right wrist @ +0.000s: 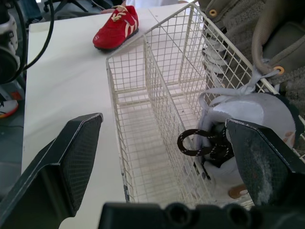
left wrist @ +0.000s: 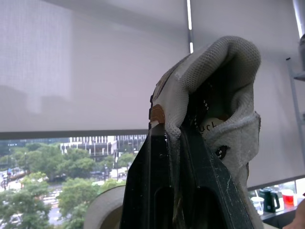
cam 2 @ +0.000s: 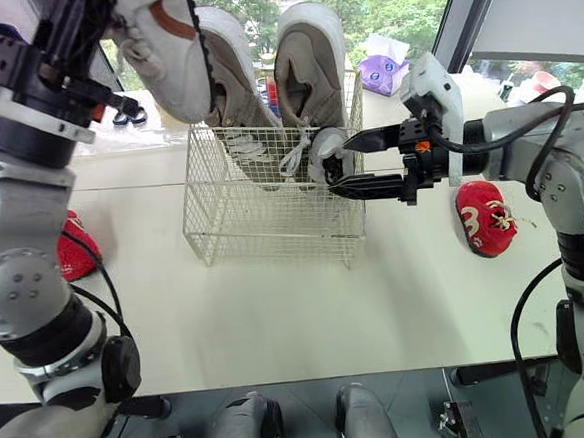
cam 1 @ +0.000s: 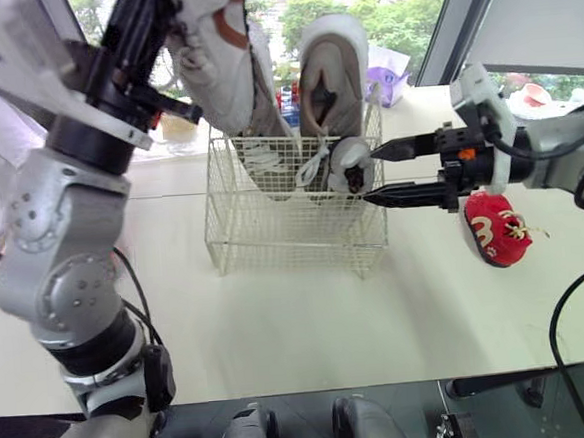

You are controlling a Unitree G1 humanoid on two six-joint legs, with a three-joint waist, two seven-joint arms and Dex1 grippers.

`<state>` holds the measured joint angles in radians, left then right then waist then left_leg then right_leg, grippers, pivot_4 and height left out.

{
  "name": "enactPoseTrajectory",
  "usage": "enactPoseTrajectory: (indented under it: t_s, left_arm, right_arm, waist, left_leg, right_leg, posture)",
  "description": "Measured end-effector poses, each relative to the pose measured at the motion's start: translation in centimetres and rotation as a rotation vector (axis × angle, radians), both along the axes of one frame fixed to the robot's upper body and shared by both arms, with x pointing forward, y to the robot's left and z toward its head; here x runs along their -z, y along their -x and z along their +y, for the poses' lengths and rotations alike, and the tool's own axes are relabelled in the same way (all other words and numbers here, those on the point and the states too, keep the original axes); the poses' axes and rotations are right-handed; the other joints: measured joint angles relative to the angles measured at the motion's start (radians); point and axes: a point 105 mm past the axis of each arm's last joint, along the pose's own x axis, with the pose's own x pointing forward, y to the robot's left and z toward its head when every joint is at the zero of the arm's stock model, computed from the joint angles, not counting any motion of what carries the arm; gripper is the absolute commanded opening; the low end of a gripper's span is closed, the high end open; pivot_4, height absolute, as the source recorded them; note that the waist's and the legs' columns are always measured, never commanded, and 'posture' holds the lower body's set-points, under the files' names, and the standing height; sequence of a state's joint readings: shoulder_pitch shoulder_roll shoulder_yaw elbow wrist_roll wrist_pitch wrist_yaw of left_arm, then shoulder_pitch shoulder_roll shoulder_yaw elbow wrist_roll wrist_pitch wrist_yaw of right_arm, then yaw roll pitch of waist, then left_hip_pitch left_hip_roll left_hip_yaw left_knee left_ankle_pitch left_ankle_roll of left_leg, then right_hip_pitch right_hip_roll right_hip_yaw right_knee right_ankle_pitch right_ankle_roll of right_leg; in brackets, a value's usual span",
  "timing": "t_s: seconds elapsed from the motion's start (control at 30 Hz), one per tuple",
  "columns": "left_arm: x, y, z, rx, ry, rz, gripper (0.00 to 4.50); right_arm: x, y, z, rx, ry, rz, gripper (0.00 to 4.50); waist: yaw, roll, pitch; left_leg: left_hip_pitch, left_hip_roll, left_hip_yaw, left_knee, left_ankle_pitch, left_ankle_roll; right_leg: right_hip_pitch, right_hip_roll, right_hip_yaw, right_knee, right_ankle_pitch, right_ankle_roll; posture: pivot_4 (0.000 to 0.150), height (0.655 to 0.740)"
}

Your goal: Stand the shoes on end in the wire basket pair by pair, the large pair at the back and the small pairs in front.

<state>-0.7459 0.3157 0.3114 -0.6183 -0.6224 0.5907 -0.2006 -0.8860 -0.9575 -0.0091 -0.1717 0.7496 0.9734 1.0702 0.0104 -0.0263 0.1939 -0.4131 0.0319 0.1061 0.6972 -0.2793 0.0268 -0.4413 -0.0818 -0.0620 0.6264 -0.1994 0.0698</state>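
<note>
A white wire basket [cam 1: 293, 229] stands mid-table. Two large beige shoes [cam 1: 332, 76] stand on end along its back. A small white shoe [cam 1: 346, 155] with a black lace loop stands at the right end of the middle row. My right gripper [cam 1: 371, 176] is open beside the basket's right side, with its fingertips level with that small shoe and nothing held. My left gripper [left wrist: 177, 143] is shut on the heel collar of the other small white shoe [cam 1: 215, 54], which has a brown patch and hangs high above the basket's left end. One red shoe [cam 1: 498, 227] lies right of the basket, another red shoe [cam 2: 74, 249] lies left of it.
A purple bag [cam 1: 387, 77] sits at the back of the table by the window. Small things lie at the back left. Bare table top [cam 1: 310, 328] stretches between the basket and the near edge.
</note>
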Motion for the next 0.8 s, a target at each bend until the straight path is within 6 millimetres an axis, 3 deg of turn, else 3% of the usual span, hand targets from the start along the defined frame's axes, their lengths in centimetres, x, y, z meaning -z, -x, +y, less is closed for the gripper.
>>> enactPoseTrajectory:
  t_s: [0.23, 0.57, 0.8]
  left_arm:
    - [4.7, -3.3, -0.8, -0.071, 0.011, 0.072, 0.02]
    - [8.0, -4.0, -4.4, -0.147, -0.12, -0.076, 0.02]
    - [14.0, -5.6, -4.5, -0.163, -0.128, 0.116, 0.02]
  right_arm:
    - [0.1, 0.0, -0.1, 0.009, 0.002, 0.016, 4.5]
    - [0.3, 0.4, -0.5, 0.054, -0.011, 0.022, 4.5]
    - [0.5, 0.7, -0.9, 0.079, -0.023, 0.024, 4.5]
  waist:
    - [0.005, 0.0, 0.0]
    - [0.005, 0.002, -0.001]
    - [0.002, 0.002, -0.002]
  left_leg:
    - [-0.002, 0.0, 0.0, 0.001, -0.001, 0.001]
    - [-0.003, 0.0, 0.001, 0.001, -0.002, 0.003]
    - [-0.006, 0.001, 0.001, 0.001, -0.002, 0.004]
  right_leg:
    - [0.0, 0.0, 0.0, -0.002, 0.0, -0.001]
    - [0.0, -0.002, -0.001, -0.006, -0.001, -0.004]
    - [-0.002, -0.002, -0.001, -0.007, -0.001, -0.004]
  posture:
    - [0.15, 0.74]
    - [0.15, 0.74]
    - [0.15, 0.74]
